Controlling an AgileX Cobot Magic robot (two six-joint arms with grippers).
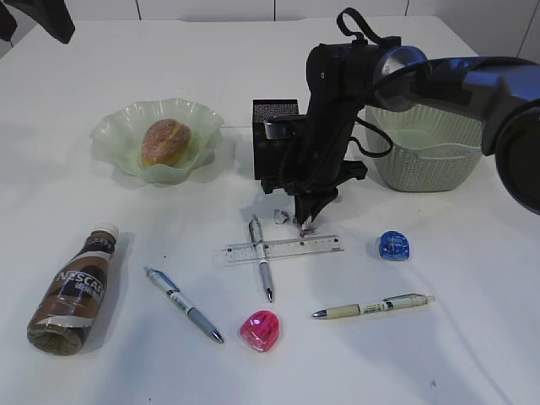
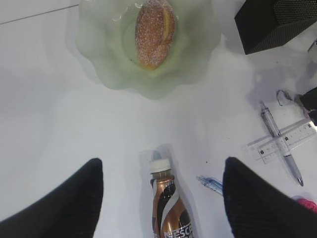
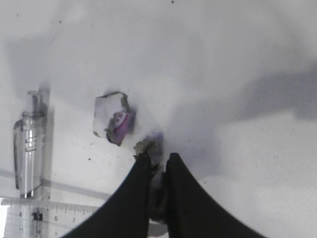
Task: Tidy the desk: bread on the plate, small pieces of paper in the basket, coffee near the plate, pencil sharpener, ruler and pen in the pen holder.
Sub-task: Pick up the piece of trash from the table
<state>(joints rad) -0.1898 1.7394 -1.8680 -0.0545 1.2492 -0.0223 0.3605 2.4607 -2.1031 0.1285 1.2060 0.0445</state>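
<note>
1. The bread [image 1: 166,142] already lies in the green plate [image 1: 114,139], so that part looks done.
2. The coffee bottle [image 1: 74,291] lies on its side on the white tabletop [image 1: 439,354], well apart from the plate at about 7 o'clock of it; it is not yet placed.
3. The right gripper [image 3: 157,161] is down at the tabletop, its jaws nearly together and pinching a small paper scrap [image 3: 147,147]. A second paper piece [image 3: 114,123] lies just beside it at 10 o'clock.
4. The basket [image 1: 426,148] stands at 2 o'clock of the scraps; whether it holds any paper cannot be told.
5. The ruler [image 1: 284,249], three pens, and the blue sharpener [image 1: 393,245] and pink sharpener [image 1: 261,330] all lie loose; none is in the black pen holder [image 1: 274,143].
6. The left gripper [image 2: 161,188] hangs high, well away from the bottle, jaws spread wide and empty.
</note>
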